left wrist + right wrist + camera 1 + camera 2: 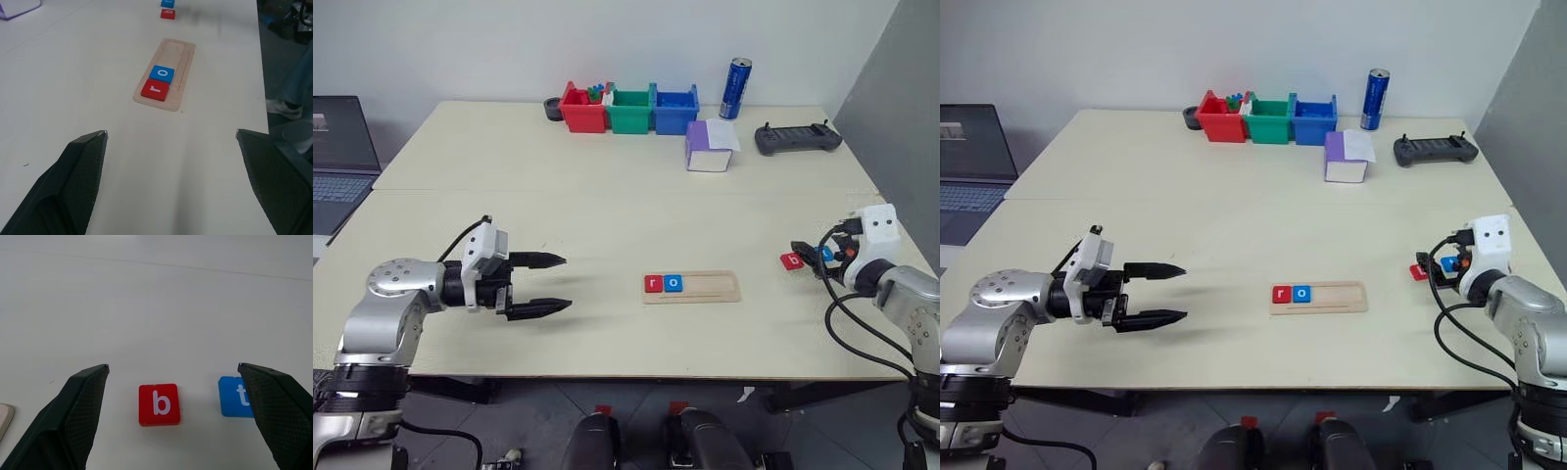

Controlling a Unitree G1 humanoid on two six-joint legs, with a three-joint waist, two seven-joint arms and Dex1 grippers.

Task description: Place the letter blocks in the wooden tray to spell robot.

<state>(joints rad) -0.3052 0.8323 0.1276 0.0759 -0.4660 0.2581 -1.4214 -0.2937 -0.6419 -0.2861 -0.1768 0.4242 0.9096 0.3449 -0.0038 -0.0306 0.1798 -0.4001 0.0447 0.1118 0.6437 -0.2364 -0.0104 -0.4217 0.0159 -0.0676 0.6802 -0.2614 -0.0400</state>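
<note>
Pale wooden tray (692, 287) holds red r (653, 284) and blue o (674, 283) at its left end, the rest of the groove bare. Right gripper (171, 369), jaws apart and empty, hovers over red b (159, 404) with blue t (235, 396) just beside. Next, I judge: close on b, carry it beside o. Left gripper (551, 284) spread, idle, well left of tray.

Four letter blocks show: a red r (653, 284) and blue o (674, 283) in the one wooden tray (715, 287), plus a red b (159, 404) and blue t (235, 396) on the counter (607, 206). Three plastic bins: red (580, 111), green (629, 114), blue (674, 113). One can (735, 88), one laptop (337, 157), one controller (797, 138).
</note>
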